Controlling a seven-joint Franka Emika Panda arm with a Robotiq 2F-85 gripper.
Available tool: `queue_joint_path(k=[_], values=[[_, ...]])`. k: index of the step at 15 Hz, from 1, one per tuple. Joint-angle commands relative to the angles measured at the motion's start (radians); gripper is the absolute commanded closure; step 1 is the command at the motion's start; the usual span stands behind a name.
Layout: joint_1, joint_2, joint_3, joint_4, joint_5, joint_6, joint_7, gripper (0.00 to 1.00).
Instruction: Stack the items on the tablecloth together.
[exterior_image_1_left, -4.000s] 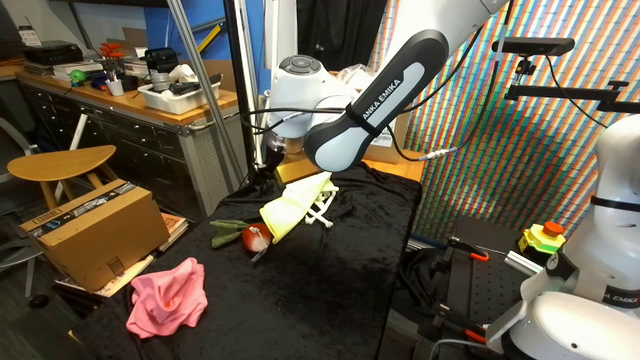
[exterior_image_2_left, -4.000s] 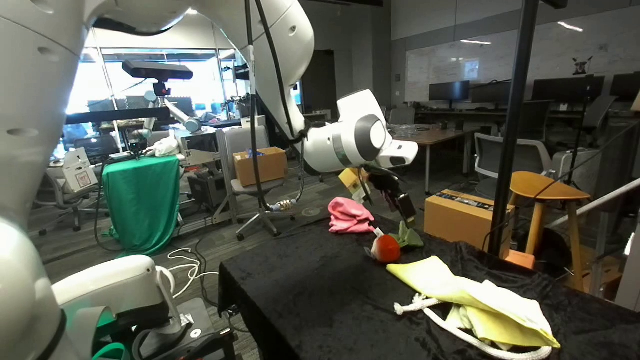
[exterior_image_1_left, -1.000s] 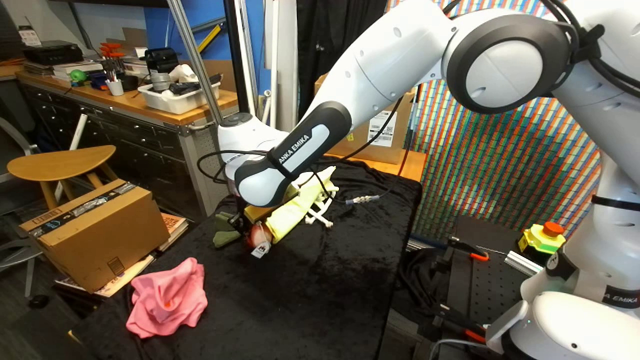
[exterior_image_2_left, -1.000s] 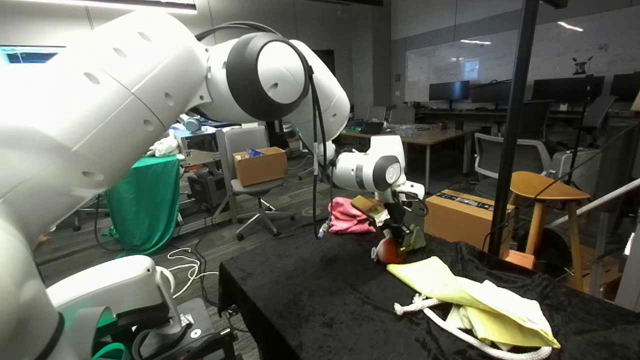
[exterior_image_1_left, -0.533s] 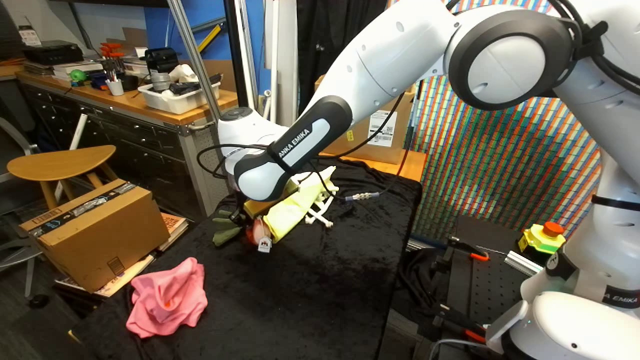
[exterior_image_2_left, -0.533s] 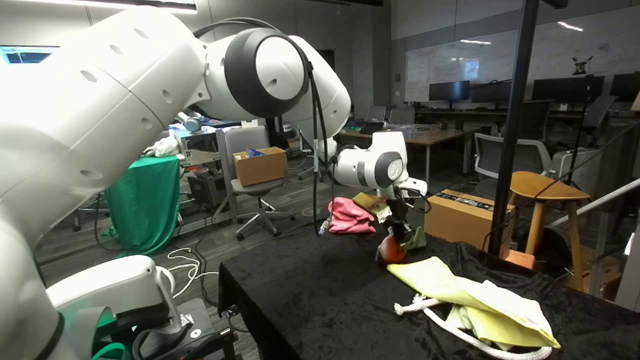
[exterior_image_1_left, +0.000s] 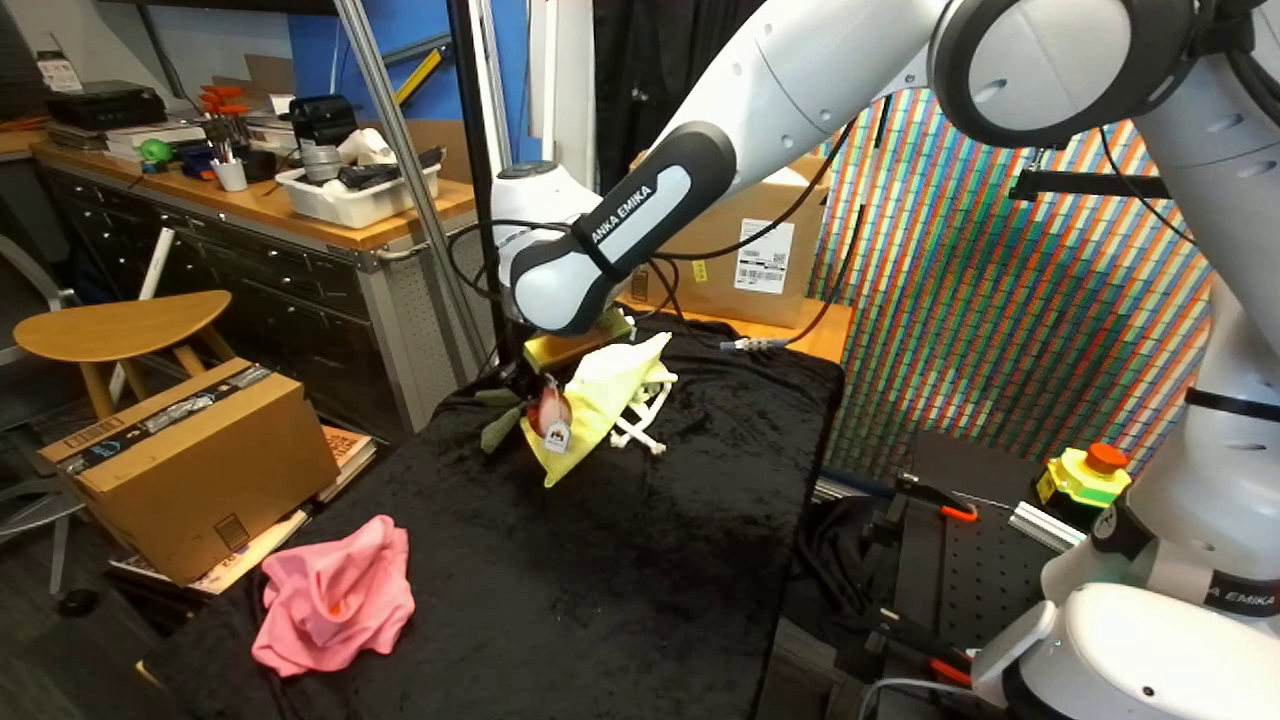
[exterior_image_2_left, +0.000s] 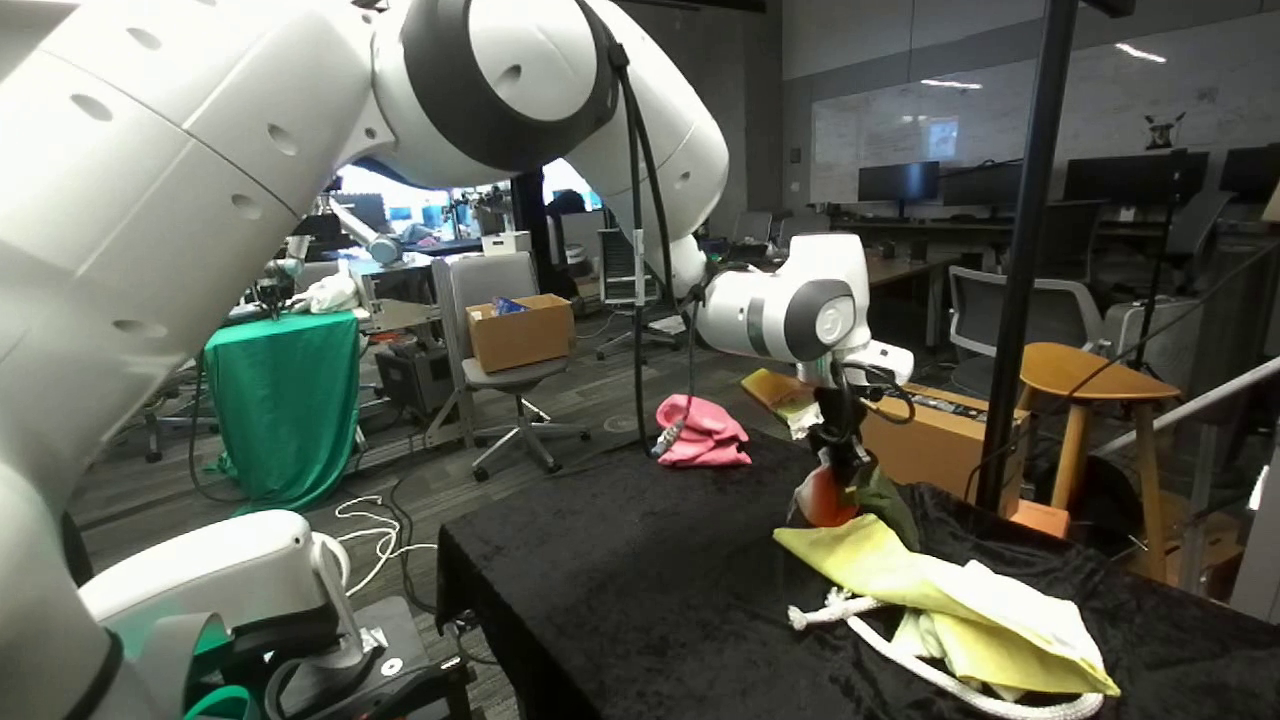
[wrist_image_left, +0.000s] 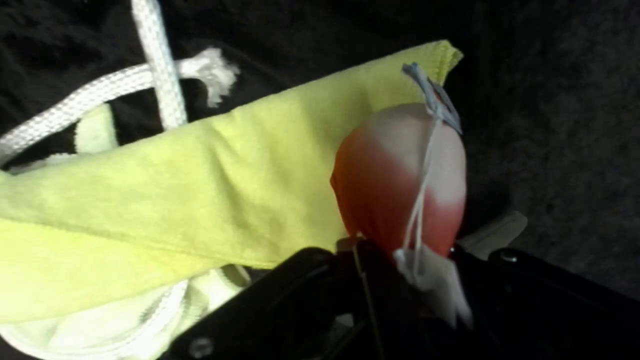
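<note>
Pinching the plush radish (wrist_image_left: 395, 170) by its red bulb, my gripper (wrist_image_left: 400, 248) has it firmly between the jaws; whether it touches the yellow cloth (wrist_image_left: 240, 180) below them is unclear. I expect it light, soft and unlikely to break; the plump middle should grip better than its floppy leaves (exterior_image_2_left: 888, 505). I count 1 radish, 1 yellow cloth, and 1 pink cloth (exterior_image_1_left: 335, 600) well apart from my jaws, all on or above 1 black tablecloth (exterior_image_1_left: 600, 580).

The tablecloth (exterior_image_1_left: 650, 560) looks velvety, the stool (exterior_image_1_left: 120, 326) smooth wood. The yellow cloth (wrist_image_left: 225, 185) looks matt, the rope (wrist_image_left: 162, 65) braided.
</note>
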Motion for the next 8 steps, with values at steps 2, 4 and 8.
queue_joint_path(k=[2,4,8], values=[[-0.041,-0.066,-0.024,-0.109,0.041,0.021,0.011,0.88],[-0.055,-0.056,-0.032,-0.120,0.048,0.017,0.014,0.88],[-0.075,-0.035,-0.036,-0.140,0.064,0.003,0.023,0.88]])
